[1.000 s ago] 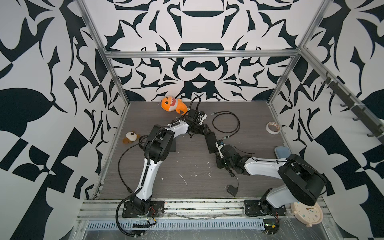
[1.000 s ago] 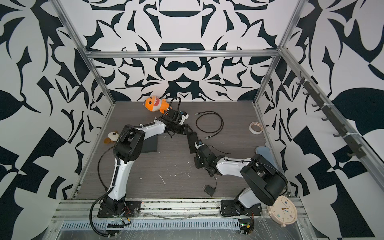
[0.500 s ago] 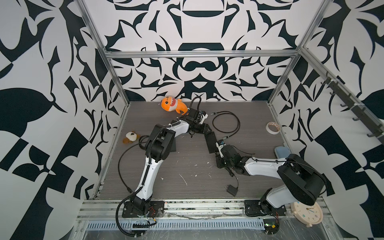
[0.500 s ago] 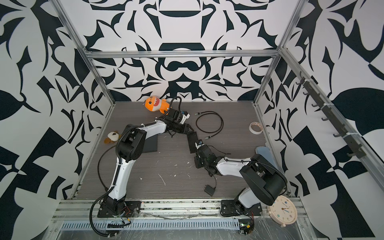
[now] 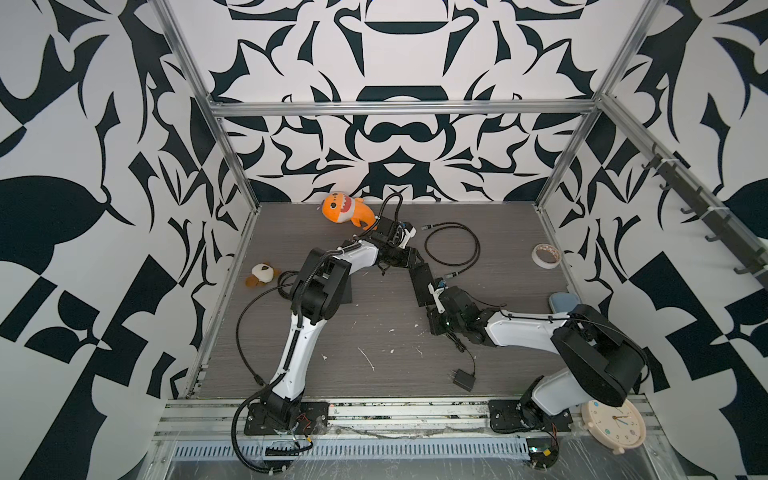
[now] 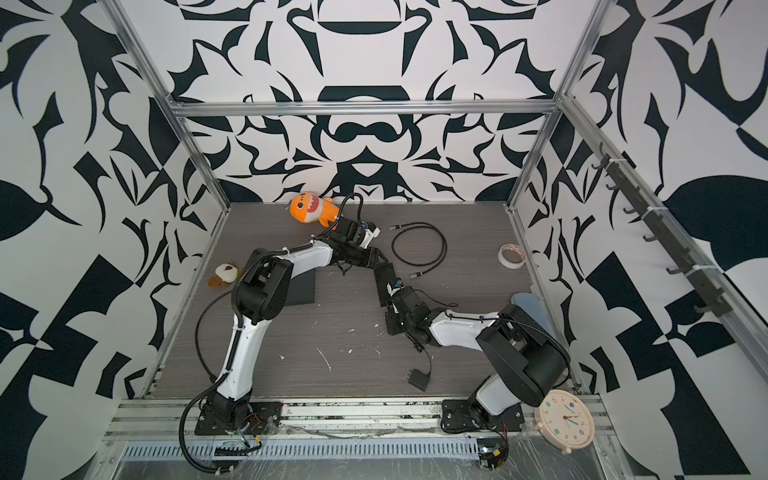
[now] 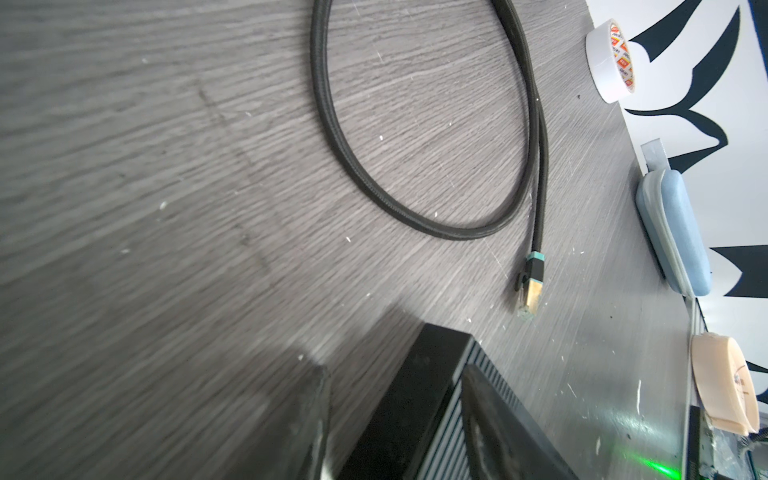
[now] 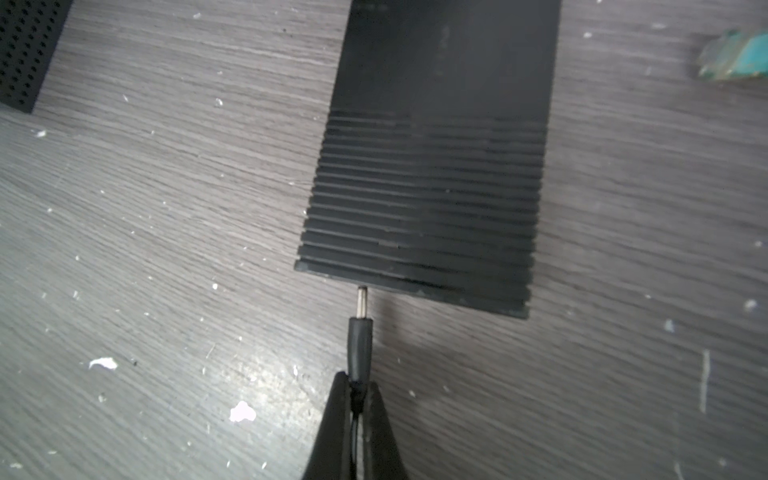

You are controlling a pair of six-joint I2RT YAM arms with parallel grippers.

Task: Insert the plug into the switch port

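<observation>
The switch [image 5: 422, 282] [image 6: 384, 282] is a flat black box with a ribbed top, lying mid-table in both top views. My left gripper [image 5: 409, 262] [image 7: 399, 419] is part open around its far end, with one finger [image 7: 490, 415] against the ribbed face. My right gripper [image 5: 431, 311] [image 8: 358, 386] is shut on the black sleeve of the plug [image 8: 360, 332]. The plug's metal tip [image 8: 361, 299] meets the switch's near edge [image 8: 411, 286], and most of the barrel still shows outside. The port itself is hidden under that edge.
The plug's thin cord runs to a black power adapter [image 5: 463, 379] near the front. A looped network cable [image 5: 453, 249] lies just right of the switch and a tape roll [image 5: 546, 257] further right. An orange plush [image 5: 345, 210], a small plush [image 5: 262, 274] and a black pad [image 5: 347, 293] lie to the left.
</observation>
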